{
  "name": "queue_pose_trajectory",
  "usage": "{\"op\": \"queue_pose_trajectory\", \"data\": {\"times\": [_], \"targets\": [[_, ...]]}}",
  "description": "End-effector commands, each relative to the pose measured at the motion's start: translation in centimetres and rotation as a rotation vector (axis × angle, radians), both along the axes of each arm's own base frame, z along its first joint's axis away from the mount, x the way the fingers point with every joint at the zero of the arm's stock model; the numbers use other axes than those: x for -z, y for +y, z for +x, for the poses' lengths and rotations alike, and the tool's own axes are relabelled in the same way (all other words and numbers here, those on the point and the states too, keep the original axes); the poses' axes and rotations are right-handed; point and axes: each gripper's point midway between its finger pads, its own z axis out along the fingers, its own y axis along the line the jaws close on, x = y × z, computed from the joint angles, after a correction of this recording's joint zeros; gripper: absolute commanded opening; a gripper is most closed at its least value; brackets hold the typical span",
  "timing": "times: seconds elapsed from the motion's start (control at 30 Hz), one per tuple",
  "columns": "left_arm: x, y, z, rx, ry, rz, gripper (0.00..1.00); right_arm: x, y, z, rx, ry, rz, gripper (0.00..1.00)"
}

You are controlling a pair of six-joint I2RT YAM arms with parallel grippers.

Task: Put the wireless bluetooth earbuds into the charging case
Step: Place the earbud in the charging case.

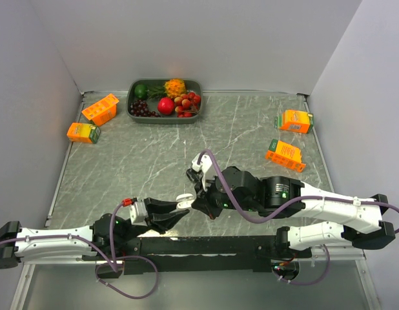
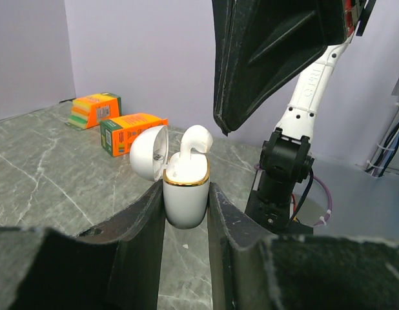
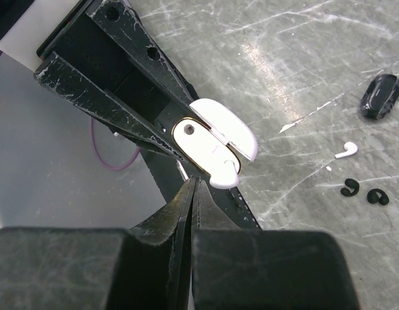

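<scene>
So: my L claw point(image 2: 185, 187) was clenched on the open charging case point(image 3: 198, 147), upright. White earbud point(image 2: 194, 141) sat partway in, top proud. R claw point(image 3: 193, 184) was shut, apparently empty, tip beside the bud. Judged bud light, slick, fragile; pinch exposed top, gently.

Earbud gear in white and black on a grey table point(image 1: 148, 161) veined with white, between pale lilac-grey walls point(image 1: 219, 39).

The charging case point(image 2: 185, 194) is glossy white with a thin gold rim, and the seated earbud point(image 2: 194, 139) in it is white. The loose earbud point(image 3: 346, 150) is white, the black earbuds point(image 3: 349, 187) are glossy, and so is a black pebble-shaped object point(image 3: 380, 95). The left cartons point(image 1: 100, 108) and right cartons point(image 1: 295, 121) are bright orange with touches of green. The far tray point(image 1: 132, 111) is dark grey and holds a green fruit point(image 1: 141, 90), dark purple grapes point(image 1: 141, 108), a red fruit point(image 1: 166, 105), a yellow-orange fruit point(image 1: 175, 86) and red berries point(image 1: 188, 103). The arms point(image 1: 328, 206) are white and black, with purple cables point(image 1: 132, 284).
</scene>
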Motion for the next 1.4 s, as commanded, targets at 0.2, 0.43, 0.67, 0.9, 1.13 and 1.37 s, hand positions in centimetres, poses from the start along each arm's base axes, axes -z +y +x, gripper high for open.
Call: {"op": "queue_pose_trajectory", "data": {"times": [0.2, 0.43, 0.67, 0.9, 1.13, 1.37], "targets": [[-3.3, 1.1, 0.1, -0.014, -0.013, -0.096, 0.01, -1.7, -1.4, 0.4, 0.036, -0.031, 0.042, 0.00], [-3.7, 0.9, -0.3, 0.008, -0.025, -0.100, 0.01, -1.0, -0.9, 0.2, 0.023, -0.024, 0.035, 0.00], [-4.0, 0.5, -0.9, 0.043, -0.043, -0.105, 0.01, -1.5, -0.3, 0.6, 0.020, -0.046, 0.026, 0.00], [-4.3, 0.5, -1.0, 0.047, -0.050, -0.110, 0.01, -1.2, -0.4, 0.6, 0.024, -0.043, 0.019, 0.00], [-4.5, 0.3, -1.3, 0.065, -0.055, -0.113, 0.01, -1.0, 0.0, 0.7, 0.019, -0.046, 0.011, 0.00], [-4.4, 0.2, -1.3, 0.066, -0.053, -0.112, 0.01, -1.8, 0.9, 0.9, 0.007, -0.065, 0.015, 0.00]]}}
